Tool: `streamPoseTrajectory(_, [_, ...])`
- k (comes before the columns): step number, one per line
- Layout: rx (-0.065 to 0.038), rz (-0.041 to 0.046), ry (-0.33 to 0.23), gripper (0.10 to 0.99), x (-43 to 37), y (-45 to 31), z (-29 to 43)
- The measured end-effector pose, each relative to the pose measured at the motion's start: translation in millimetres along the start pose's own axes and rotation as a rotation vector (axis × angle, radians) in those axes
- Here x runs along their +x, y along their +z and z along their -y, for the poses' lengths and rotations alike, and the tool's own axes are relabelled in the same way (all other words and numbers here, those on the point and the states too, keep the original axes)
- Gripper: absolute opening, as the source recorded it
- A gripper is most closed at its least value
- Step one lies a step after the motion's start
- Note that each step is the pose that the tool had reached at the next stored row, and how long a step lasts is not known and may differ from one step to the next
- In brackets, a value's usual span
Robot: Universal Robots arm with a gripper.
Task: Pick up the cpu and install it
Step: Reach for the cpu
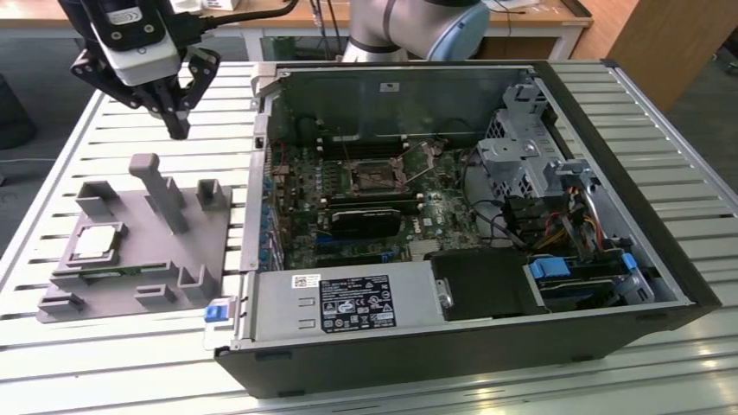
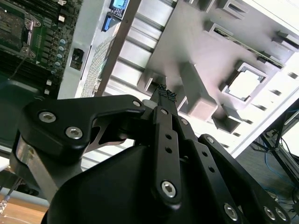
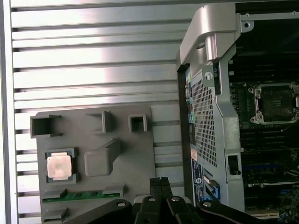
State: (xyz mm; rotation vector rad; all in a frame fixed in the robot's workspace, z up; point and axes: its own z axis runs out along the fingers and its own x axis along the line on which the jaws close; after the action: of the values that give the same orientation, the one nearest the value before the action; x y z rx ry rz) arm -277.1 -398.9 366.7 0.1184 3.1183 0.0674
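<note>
We judge the task barely begun: nothing of the pick-up or the install shows as done. The cpu [image 1: 95, 245] lies flat in its square recess on the grey fixture plate [image 1: 141, 252], silver top up, and nothing touches it. In the exterior view the plate sits on the slatted tabletop [image 1: 69, 130] at nine o'clock from the open computer case [image 1: 346, 372].

The tool [image 1: 176, 130] hangs in the air above the tabletop, at about one o'clock from the cpu in the exterior view and well apart from it. Its two fingers are brought together to a single tip, and we see nothing held between them. In the first wrist view the joined tips [image 3: 161, 182] are just off the plate's edge, and the cpu [image 3: 59, 166] stands apart from them, beyond the plate's tall post [image 3: 100, 158]. The second wrist view shows the same closed tip [image 2: 166, 94] with the cpu [image 2: 243, 84] bright in its recess beyond it.

Inside the case the motherboard's socket [image 1: 375, 177] lies at about two o'clock from the cpu in the exterior view. It reads as dark and unfilled there and in the first wrist view [image 3: 275, 103]. Whether its retaining frame is latched or raised, we cannot tell.

So both parts of the job remain, as far as we can judge: the cpu is not yet grasped, and the socket has no chip in it.
</note>
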Motion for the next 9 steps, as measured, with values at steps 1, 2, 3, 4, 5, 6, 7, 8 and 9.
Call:
streamPoseTrajectory(1, [0.0, 0.0, 0.0, 0.106, 0.6, 0.1, 0.0])
streamPoseTrajectory(2, [0.0, -0.0001, 0.0, 0.106, 1.2, 0.3, 0.1])
streamPoseTrajectory(3, [0.0, -0.0001, 0.0, 0.106, 1.8, 0.5, 0.2])
streamPoseTrajectory(4, [0.0, -0.0002, 0.0, 0.106, 2.3, 0.6, 0.2])
streamPoseTrajectory(5, [0.0, -0.0002, 0.0, 0.106, 2.9, 0.7, 0.3])
streamPoseTrajectory(6, [0.0, -0.0002, 0.0, 0.106, 3.4, 0.9, 0.3])
streamPoseTrajectory(7, [0.0, -0.0003, 0.0, 0.106, 4.0, 1.0, 0.4])
streamPoseTrajectory(8, [0.0, -0.0004, 0.0, 0.106, 4.5, 1.2, 0.4])
streamPoseTrajectory(9, [0.0, -0.0004, 0.0, 0.106, 5.1, 1.4, 0.4])
